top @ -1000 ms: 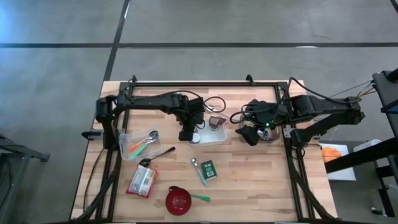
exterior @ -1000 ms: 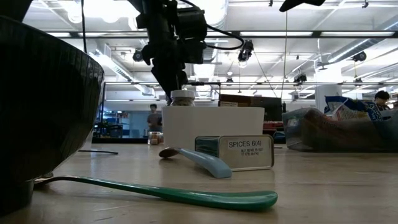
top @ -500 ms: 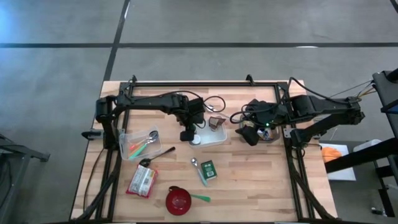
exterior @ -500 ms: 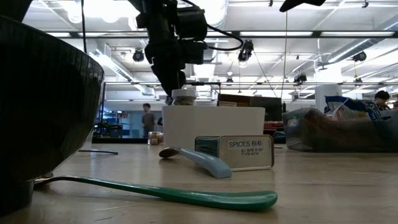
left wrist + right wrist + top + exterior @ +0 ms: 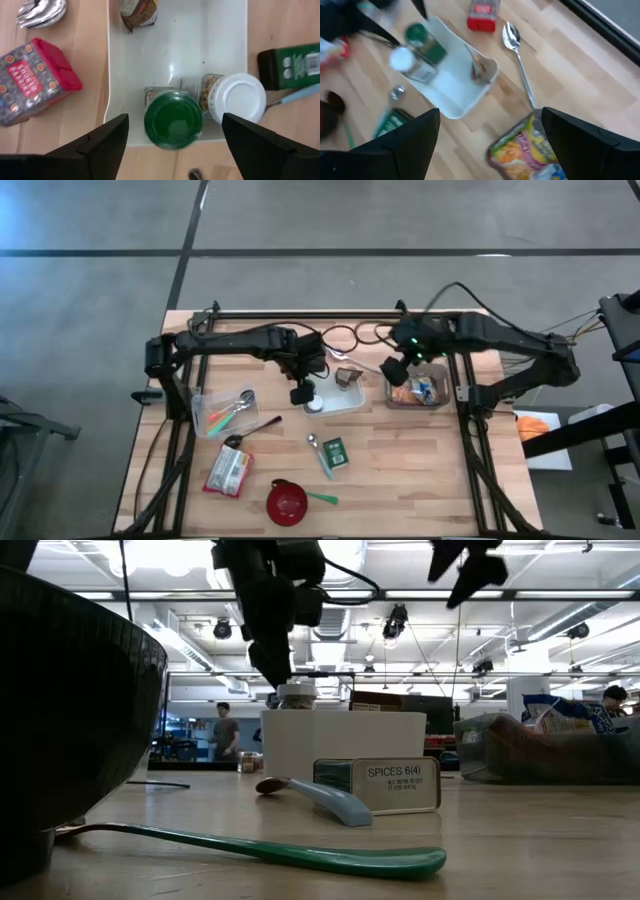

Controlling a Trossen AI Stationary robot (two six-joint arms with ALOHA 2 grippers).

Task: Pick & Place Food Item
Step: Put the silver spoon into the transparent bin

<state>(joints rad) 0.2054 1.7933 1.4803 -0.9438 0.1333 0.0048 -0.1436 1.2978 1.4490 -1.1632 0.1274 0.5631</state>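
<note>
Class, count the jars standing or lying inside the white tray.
2. A green-lidded jar and a white-lidded jar sit side by side at one end of the white tray; a brown packet lies at the other end.

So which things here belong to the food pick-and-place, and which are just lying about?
In the job:
- green-lidded jar and white-lidded jar in the white tray
- left gripper, jaws open above them
- right gripper, jaws open
- clear bin of snack packets

Lying about:
- spice tin
- red bowl
- utensil container
</note>
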